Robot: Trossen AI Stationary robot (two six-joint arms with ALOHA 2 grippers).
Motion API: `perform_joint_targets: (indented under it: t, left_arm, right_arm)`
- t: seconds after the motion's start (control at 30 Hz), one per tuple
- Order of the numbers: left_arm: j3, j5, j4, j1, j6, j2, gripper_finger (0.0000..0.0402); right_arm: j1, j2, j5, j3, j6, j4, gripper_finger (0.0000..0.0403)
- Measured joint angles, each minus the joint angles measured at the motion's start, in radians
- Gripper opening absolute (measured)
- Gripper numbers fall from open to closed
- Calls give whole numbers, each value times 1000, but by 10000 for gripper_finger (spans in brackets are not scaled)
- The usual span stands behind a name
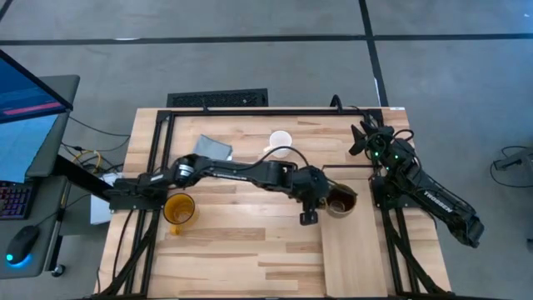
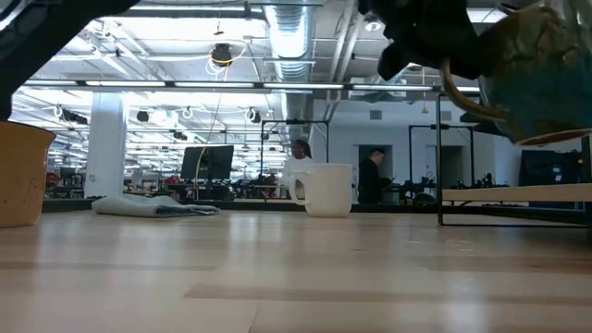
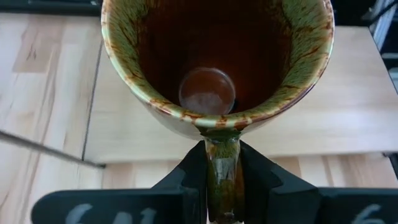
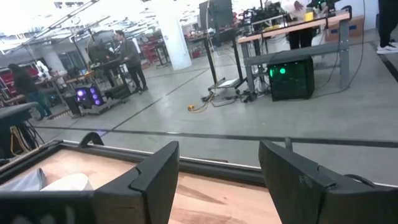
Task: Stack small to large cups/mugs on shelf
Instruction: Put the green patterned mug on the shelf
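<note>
My left gripper (image 1: pixel 319 200) is shut on the dark brown mug (image 1: pixel 340 202), which hangs over the far end of the pale shelf board (image 1: pixel 358 250). The left wrist view looks down into the mug (image 3: pixel 214 62). In the low view the mug (image 2: pixel 541 79) is lifted clear at the upper right. The yellow-orange mug (image 1: pixel 179 209) stands on the tabletop at the left. The white mug (image 1: pixel 281 140) stands upright near the far edge. My right gripper (image 4: pixel 217 180) is open and empty, raised at the table's far right. My left gripper pinches the brown mug's handle (image 3: pixel 222 168) between its two fingers (image 3: pixel 186 180). The fingers come slanting down from the table's left side. The mug is lifted clear above the shelf board, upright with its mouth up.
A grey-blue cloth (image 1: pixel 212 148) lies on the table near the far edge, left of the white mug. A dark metal frame (image 1: pixel 158 142) borders the tabletop. People stand in the room beyond the table (image 2: pixel 375 176).
</note>
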Motion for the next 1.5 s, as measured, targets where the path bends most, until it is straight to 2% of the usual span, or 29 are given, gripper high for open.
perform_joint_targets:
  t: [0.57, 1.1, 1.3, 1.5]
  left_arm:
    - [3, -15, 45, 43, -14, 21, 40]
    - [2, 7, 118, 13, -26, 28, 40]
    - [3, 88, 163, 10, -79, 71, 40]
    - [4, 52, 171, 17, -47, 65, 40]
  right_arm:
    - [1, 12, 0, 0, 0, 0, 244]
    - [1, 12, 0, 0, 0, 0, 244]
    - [1, 15, 0, 0, 0, 0, 244]
    - [2, 34, -3, 0, 0, -1, 244]
